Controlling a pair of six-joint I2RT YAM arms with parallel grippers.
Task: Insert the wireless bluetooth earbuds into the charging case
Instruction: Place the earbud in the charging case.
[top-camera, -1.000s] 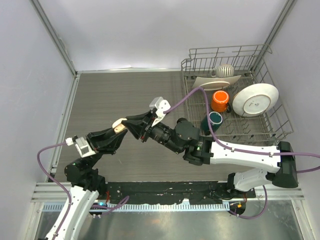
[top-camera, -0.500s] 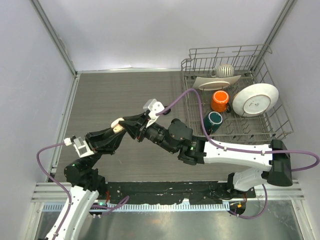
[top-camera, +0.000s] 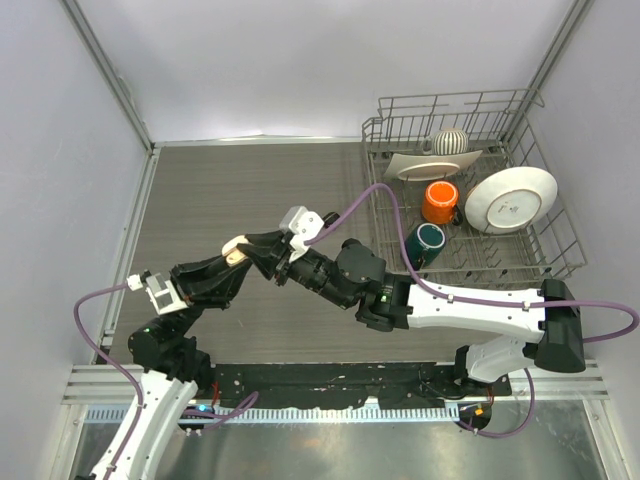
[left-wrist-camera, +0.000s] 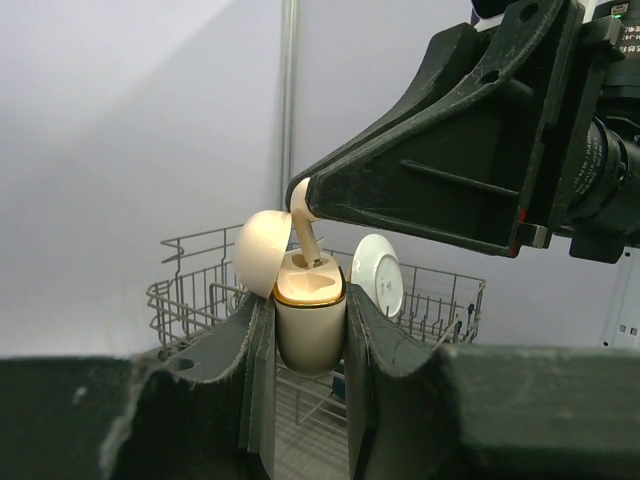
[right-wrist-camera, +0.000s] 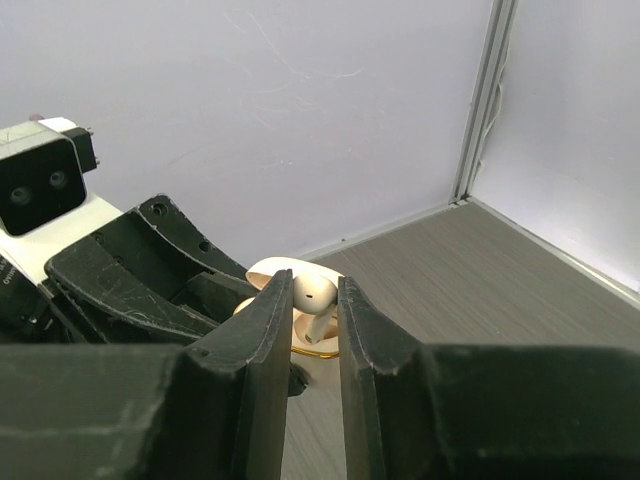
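Observation:
My left gripper (top-camera: 232, 262) is shut on a cream charging case (left-wrist-camera: 310, 335), held upright above the table with its lid (left-wrist-camera: 262, 250) hinged open to the left. My right gripper (top-camera: 272, 250) is shut on one cream-white earbud (right-wrist-camera: 313, 293), pinched by its head between the fingers. The earbud hangs right over the case (right-wrist-camera: 316, 352), stem pointing down. In the left wrist view the earbud stem (left-wrist-camera: 306, 238) reaches into a socket in the gold-rimmed top of the case. The two grippers meet tip to tip over the left middle of the table.
A wire dish rack (top-camera: 540, 255) fills the right back of the table, holding a white plate (top-camera: 510, 198), a flat dish (top-camera: 432, 165), an orange mug (top-camera: 440, 201), a teal mug (top-camera: 430, 238) and a striped cup (top-camera: 448, 141). Walls close the left, back and right sides.
My right arm has tilted and lowered the earbud slightly at the open case, its stem now at the socket. The left gripper and the case have hardly moved.

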